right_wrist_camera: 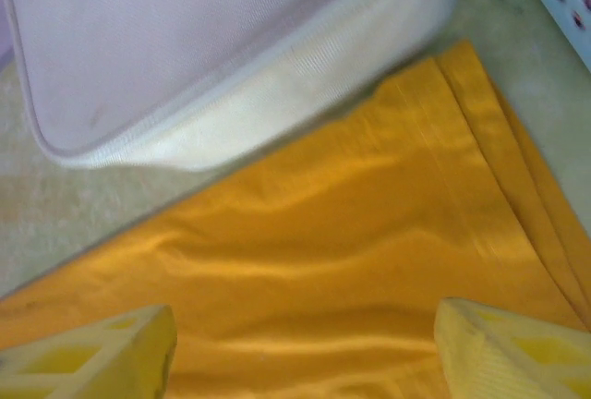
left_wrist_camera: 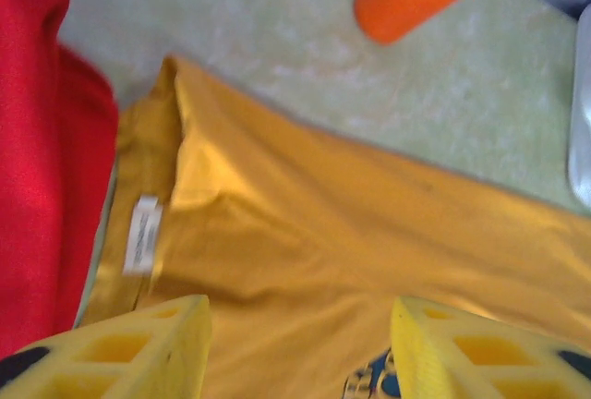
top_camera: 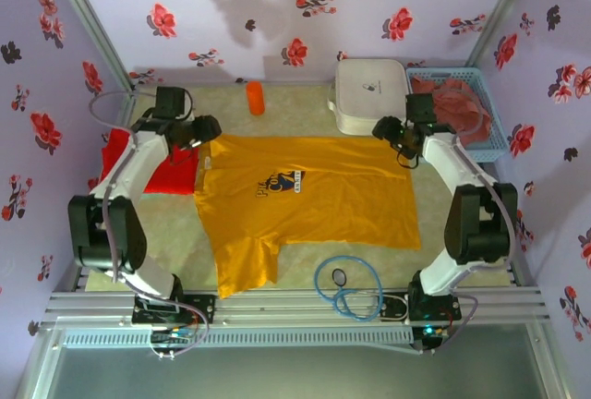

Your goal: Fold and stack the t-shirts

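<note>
Left pincer [left_wrist_camera: 297, 316] spread, golden-yellow t-shirt [left_wrist_camera: 369, 223] beneath

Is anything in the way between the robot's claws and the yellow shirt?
Nothing visible is. The left gripper and right gripper both hang open right over the far edge of the yellow t-shirt, with only cloth under them. The white case lies just beyond the right one, not between.

A white case [top_camera: 369, 94] sits at the back of the table [top_camera: 305, 108]. An orange cylinder [top_camera: 255, 97] lies to its left, well apart. A blue basket [top_camera: 462, 73] stands just beside its right edge. A blue cable [top_camera: 349, 290] lies coiled well in front of the case, at the table's near edge.
</note>
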